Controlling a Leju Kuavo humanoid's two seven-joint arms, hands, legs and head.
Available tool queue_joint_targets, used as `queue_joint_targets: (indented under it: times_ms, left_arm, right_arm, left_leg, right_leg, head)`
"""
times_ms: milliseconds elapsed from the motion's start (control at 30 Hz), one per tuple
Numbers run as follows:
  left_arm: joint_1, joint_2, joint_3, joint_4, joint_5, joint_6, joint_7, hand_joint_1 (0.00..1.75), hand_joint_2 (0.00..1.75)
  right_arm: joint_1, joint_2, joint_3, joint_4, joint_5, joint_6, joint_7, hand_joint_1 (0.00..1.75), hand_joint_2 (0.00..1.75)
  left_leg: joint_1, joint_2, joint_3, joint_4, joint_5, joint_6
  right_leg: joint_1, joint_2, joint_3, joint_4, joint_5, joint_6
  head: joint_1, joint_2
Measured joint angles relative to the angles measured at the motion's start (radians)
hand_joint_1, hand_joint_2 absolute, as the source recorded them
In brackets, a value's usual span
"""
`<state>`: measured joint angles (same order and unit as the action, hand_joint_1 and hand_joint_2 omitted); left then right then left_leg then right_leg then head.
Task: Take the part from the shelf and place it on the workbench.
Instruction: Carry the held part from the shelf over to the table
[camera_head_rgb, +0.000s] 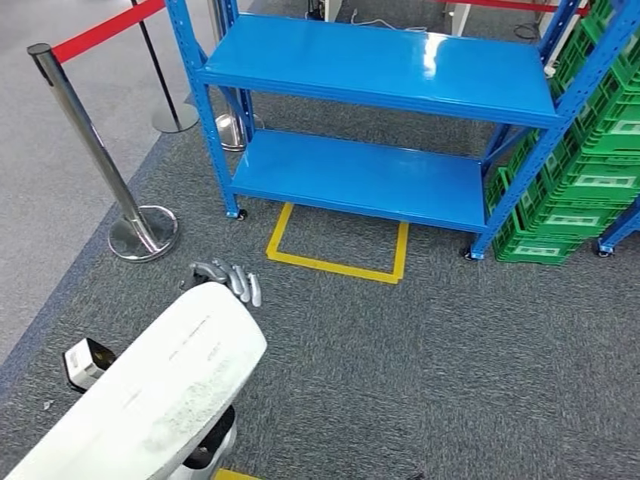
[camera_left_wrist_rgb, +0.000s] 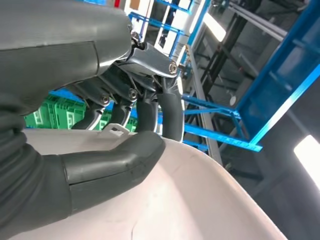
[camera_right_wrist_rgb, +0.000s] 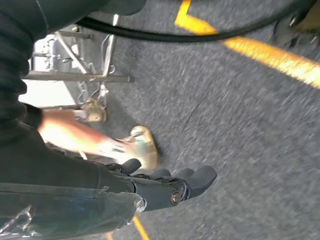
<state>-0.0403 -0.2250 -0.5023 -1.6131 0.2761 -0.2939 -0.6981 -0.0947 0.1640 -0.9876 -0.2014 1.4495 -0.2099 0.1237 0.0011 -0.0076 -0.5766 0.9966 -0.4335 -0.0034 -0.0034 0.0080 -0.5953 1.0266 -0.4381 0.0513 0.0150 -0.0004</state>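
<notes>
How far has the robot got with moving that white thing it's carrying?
The picking up looks done: the blue shelf is bare, and the left hand holds the large white part, fingers curled over its edge. The right hand hangs over grey carpet with nothing visibly in it. Still left is setting the part on the workbench, which I can't see here.

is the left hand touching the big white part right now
Touching. The left wrist view shows the left hand clamped on the white part, thumb flat on its surface and fingers curled over its edge.
</notes>
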Motion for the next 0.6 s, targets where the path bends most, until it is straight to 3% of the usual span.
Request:
queue_joint_targets:
  times_ms: [67,133,167,200,233,300,367,500,567,600]
  left_arm:
    - [0.001,0.000,0.005,0.000,0.000,0.006,0.000,1.55,1.75]
    - [0.006,0.000,0.011,0.000,-0.002,0.012,0.000,1.55,1.75]
    - [0.009,0.000,0.014,0.000,-0.003,0.015,0.000,1.55,1.75]
    - [0.012,0.000,0.016,0.000,-0.003,0.017,0.000,1.55,1.75]
    - [0.016,0.000,0.018,0.000,-0.004,0.018,0.000,1.55,1.75]
    - [0.020,0.000,0.023,-0.001,-0.005,0.019,0.000,1.55,1.75]
    - [0.022,0.000,0.027,-0.003,-0.006,0.017,0.000,1.55,1.75]
    - [0.025,0.000,0.039,-0.007,-0.010,0.005,0.000,1.55,1.75]
    - [0.026,0.000,0.042,-0.009,-0.013,0.001,0.000,1.55,1.75]
    - [0.026,0.000,0.044,-0.009,-0.014,-0.001,0.000,1.55,1.75]
  right_arm:
    - [0.000,0.000,0.000,0.000,-0.010,0.001,-0.037,0.00,1.75]
    - [0.001,0.000,0.000,0.000,-0.019,0.001,-0.077,0.00,1.75]
    - [0.002,0.000,-0.001,0.000,-0.024,0.003,-0.095,0.00,1.75]
    - [0.003,0.000,-0.002,0.000,-0.030,0.006,-0.113,0.00,1.75]
    - [0.004,0.000,-0.004,0.000,-0.037,0.014,-0.132,0.00,1.75]
    - [0.003,0.000,-0.008,0.000,-0.052,0.037,-0.168,0.00,1.75]
    - [-0.001,0.000,-0.012,0.000,-0.062,0.065,-0.197,0.00,1.75]
    - [-0.003,0.000,-0.021,0.000,-0.068,0.112,-0.225,0.00,1.75]
    - [-0.005,0.000,-0.025,0.000,-0.068,0.123,-0.224,0.00,1.75]
    - [-0.005,0.000,-0.026,-0.001,-0.067,0.125,-0.224,0.00,1.75]
  left_leg:
    - [0.001,0.001,-0.001,-0.002,0.003,0.010]
    - [-0.002,0.002,-0.002,-0.002,0.003,0.016]
    - [-0.003,0.003,-0.003,-0.001,0.003,0.018]
    - [-0.005,0.002,-0.003,-0.001,0.004,0.019]
    - [-0.005,0.001,-0.002,-0.001,0.004,0.019]
    - [-0.006,0.000,0.000,-0.001,0.003,0.018]
    - [-0.010,-0.001,-0.001,0.001,0.004,0.012]
    - [-0.009,0.000,-0.007,0.003,0.002,-0.009]
    - [-0.008,0.000,-0.033,0.061,-0.039,-0.022]
    - [-0.006,0.001,-0.060,0.119,-0.071,-0.028]
  right_leg:
    - [-0.001,0.000,-0.035,0.076,-0.048,0.007]
    - [-0.001,-0.001,-0.094,0.212,-0.112,0.011]
    - [-0.001,-0.001,-0.117,0.263,-0.129,0.010]
    - [0.000,0.000,-0.123,0.280,-0.127,0.009]
    - [0.001,0.000,-0.110,0.255,-0.106,0.006]
    - [0.003,0.000,-0.042,0.122,-0.043,-0.002]
    - [0.005,0.001,0.014,0.013,-0.010,-0.008]
    - [0.005,0.003,0.023,-0.013,-0.002,-0.024]
    - [0.000,0.002,0.024,-0.019,0.004,-0.034]
    - [0.000,0.002,0.023,-0.019,0.004,-0.036]
  head:
    - [0.004,0.000]
    - [0.007,0.000]
    - [0.007,0.000]
    - [0.007,0.000]
    - [0.007,0.000]
    - [0.007,0.000]
    - [0.006,0.000]
    - [0.005,0.000]
    - [0.001,0.000]
    - [-0.001,0.000]
